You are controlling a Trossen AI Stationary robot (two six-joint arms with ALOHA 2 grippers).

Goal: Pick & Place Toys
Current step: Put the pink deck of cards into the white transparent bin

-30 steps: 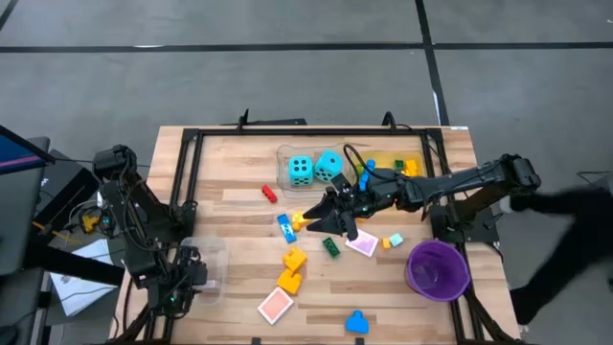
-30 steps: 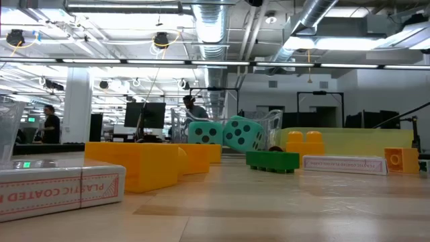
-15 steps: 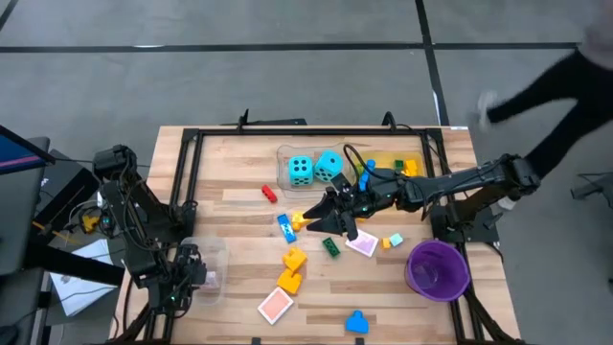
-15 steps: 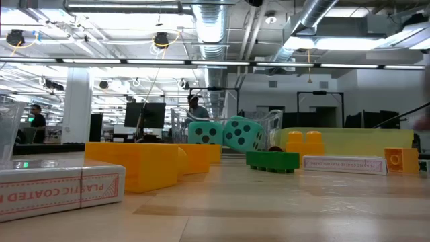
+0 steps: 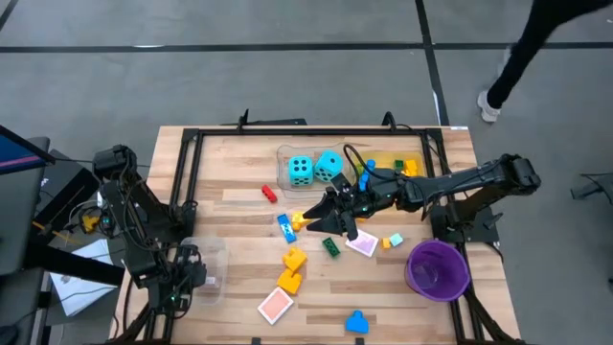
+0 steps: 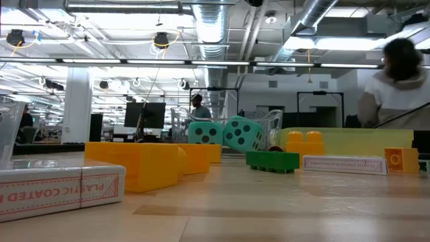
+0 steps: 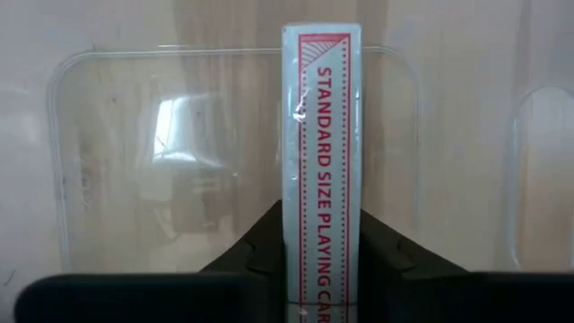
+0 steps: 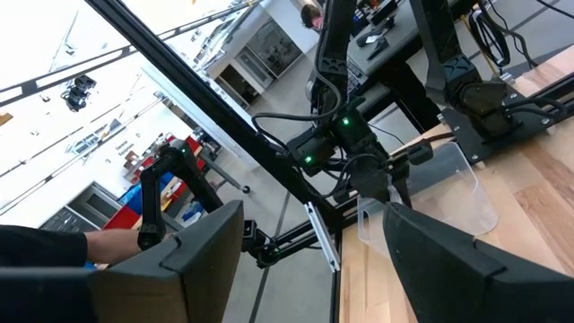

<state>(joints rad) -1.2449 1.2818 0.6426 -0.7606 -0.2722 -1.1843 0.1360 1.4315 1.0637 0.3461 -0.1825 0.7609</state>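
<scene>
Two turquoise foam dice [image 5: 314, 168] sit side by side in a clear tray [image 5: 287, 153] toward the far side of the wooden tabletop [image 5: 230, 182], with a yellow tray [image 5: 414, 158] just beside them on the right. The left tool [image 7: 323, 247] hangs low at the near left corner over a second clear tray [image 5: 215, 251], its dark fingers [image 7: 260, 242] pinching a boxed deck of playing cards [image 7: 323, 161] held on edge between them. The right tool [image 5: 321, 218] reaches in from the right to the middle of the tabletop, its fingers [image 8: 439, 247] spread apart with nothing between them.

Loose toys lie scattered in front of the dice: a small red brick [image 5: 269, 194] off to the left, a blue brick [image 5: 284, 226] and a small yellow piece just beside the right tool, a green brick [image 5: 330, 246], two orange-yellow bricks [image 5: 291, 269] nearer the front, a pink boxed card deck below the right tool, a second pink-orange boxed deck near the front edge, and a blue piece [image 5: 356, 322] at the front edge. A purple round bowl [image 5: 438, 269] stands at the near right. A person [image 6: 396, 84] shows beyond the tabletop on the right in the low view.
</scene>
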